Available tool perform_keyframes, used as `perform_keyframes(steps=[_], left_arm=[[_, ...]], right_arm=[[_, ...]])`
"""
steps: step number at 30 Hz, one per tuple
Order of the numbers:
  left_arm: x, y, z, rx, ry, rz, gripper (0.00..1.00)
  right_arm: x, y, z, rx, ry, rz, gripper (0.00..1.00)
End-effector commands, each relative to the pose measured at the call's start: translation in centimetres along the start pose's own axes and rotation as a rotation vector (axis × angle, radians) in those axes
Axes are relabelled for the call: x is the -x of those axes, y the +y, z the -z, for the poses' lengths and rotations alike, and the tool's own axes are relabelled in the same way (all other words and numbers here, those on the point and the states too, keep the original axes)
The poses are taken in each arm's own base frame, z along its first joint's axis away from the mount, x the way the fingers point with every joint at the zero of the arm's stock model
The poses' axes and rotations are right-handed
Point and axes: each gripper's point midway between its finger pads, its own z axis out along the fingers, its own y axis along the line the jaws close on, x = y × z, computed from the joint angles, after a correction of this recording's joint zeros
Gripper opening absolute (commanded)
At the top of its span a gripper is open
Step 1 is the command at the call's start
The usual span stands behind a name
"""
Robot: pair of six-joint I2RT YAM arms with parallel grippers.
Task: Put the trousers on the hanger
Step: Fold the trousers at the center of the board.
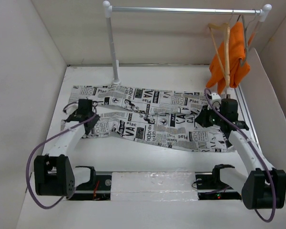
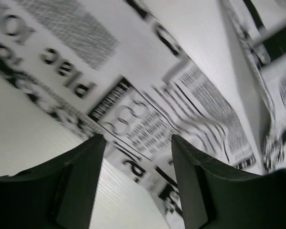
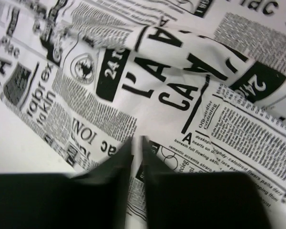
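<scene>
Soft matt printed cloth trousers [image 1: 148, 119], pale wooden hanger [image 1: 218, 51], seemingly shiny metal rail [image 1: 181, 9]

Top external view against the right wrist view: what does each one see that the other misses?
Only the top view shows the rail, with the wooden hanger and the orange garment hanging at its right end, and the trousers spread full length on the table. Only the right wrist view shows the right gripper close up, its dark fingers nearly together over the cloth, and readable print. Both show the newspaper-print trousers.

Trousers [image 1: 152, 119] rumpled on table [image 1: 133, 160]
</scene>
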Motion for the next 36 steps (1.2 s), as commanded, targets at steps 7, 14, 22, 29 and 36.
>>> perform_keyframes(steps=[7, 14, 22, 29, 36], left_arm=[[3.9, 10.6, -4.5, 0.229, 0.031, 0.49, 0.56], [2.8, 15.0, -6.5, 0.339, 0.065, 0.594, 0.55], [2.3, 15.5, -8.0, 0.373, 0.074, 0.6, 0.25], [7.1, 16.1, -6.4, 0.408, -0.054, 0.478, 0.0], [13.9, 11.1, 0.5, 0.183, -0.276, 0.412, 0.0]], right_arm=[[-2.2, 4.1, 3.3, 0.111, 0.04, 0.129, 0.05], [-4.5, 5.0, 4.1, 0.132, 0.067, 0.15, 0.41], [-5.4, 4.3, 4.2, 0.09, 0.1, 0.122, 0.42], [-4.5, 3.2, 5.3, -0.003, 0.096, 0.106, 0.45], [-5.8, 2.3, 5.7, -0.064, 0.162, 0.059, 0.53]])
